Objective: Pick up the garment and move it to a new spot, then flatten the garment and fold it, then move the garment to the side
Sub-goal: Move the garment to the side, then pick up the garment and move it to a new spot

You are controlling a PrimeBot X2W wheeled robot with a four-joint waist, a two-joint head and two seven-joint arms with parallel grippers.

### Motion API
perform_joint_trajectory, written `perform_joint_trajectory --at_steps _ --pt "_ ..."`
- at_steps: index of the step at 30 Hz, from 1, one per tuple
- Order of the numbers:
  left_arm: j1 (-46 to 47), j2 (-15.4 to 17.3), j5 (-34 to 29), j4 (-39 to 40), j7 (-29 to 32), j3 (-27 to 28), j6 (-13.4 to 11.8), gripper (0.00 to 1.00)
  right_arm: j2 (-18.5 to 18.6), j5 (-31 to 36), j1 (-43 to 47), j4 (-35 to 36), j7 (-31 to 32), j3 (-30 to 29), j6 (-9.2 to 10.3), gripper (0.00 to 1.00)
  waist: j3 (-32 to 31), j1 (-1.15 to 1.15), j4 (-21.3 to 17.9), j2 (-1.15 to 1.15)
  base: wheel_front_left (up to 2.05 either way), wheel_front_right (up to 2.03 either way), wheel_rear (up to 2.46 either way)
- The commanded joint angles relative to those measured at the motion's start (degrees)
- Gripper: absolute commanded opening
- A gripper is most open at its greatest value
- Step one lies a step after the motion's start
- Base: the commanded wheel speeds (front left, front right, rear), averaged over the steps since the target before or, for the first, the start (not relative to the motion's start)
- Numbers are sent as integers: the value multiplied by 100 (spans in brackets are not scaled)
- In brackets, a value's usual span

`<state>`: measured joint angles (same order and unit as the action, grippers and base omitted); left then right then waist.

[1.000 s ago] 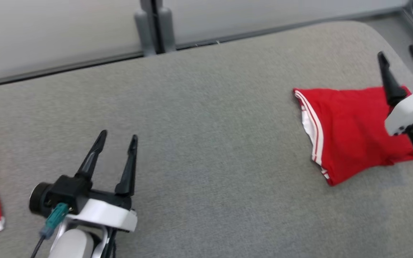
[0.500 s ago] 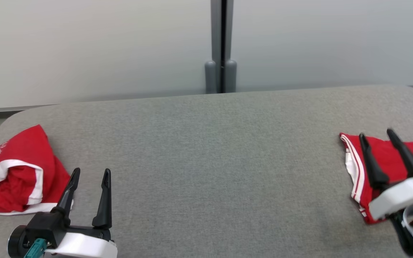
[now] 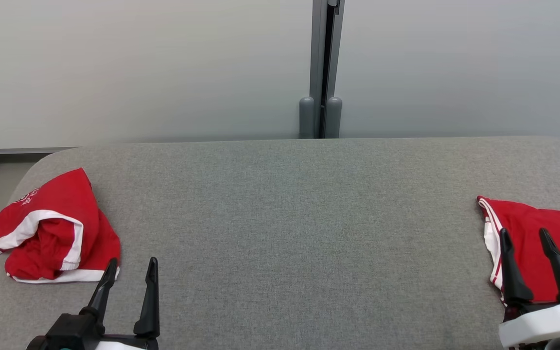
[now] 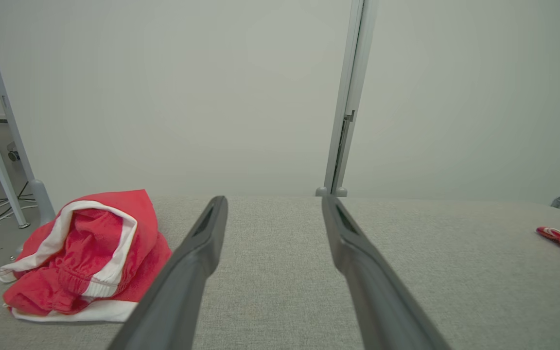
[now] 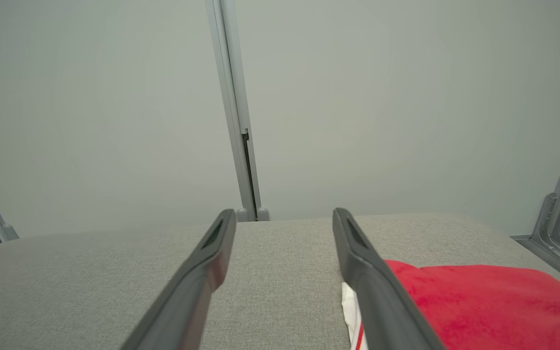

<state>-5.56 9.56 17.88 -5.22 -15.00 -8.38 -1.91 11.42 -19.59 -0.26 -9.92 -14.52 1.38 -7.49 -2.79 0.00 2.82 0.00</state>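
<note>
Grey worktop (image 3: 289, 218), crumpled garment (image 3: 51, 228) at left end, folded garment (image 3: 552, 228) at right end, left tool (image 3: 132, 262), right tool (image 3: 524, 233) both spread, empty.

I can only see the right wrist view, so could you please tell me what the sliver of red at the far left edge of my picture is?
Observer: A crumpled red garment with white bands, heaped at the left end of the grey table.
Operator: Thank you; is anything holding it?
Observer: No. The left pincer is beside it, open and empty.
Operator: Any marking on it?
Observer: White lettering on its far side, too small to read.
</note>
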Motion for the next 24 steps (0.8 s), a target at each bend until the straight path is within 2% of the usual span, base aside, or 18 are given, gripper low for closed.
perform_joint_trajectory --at_steps 1,16,20,24 --pt "-53 -13 -33 1 -21 33 29 100 21 -24 77 30 -42 -12 -3 100 0 0 -4 0 0 0 0" --pt "57 -121 -258 -11 -22 40 15 100 169 -78 35 -108 -74 400 -3 100 -38 0 -16 0 0 0 0" --pt "136 -124 -293 -37 -16 59 -7 100 122 -110 42 -74 -75 525 -3 100 -49 0 212 0 0 0 0" --pt "160 -66 -302 -69 30 70 -40 100 66 -142 33 -88 -76 631 -3 100 -44 0 610 0 0 0 0"
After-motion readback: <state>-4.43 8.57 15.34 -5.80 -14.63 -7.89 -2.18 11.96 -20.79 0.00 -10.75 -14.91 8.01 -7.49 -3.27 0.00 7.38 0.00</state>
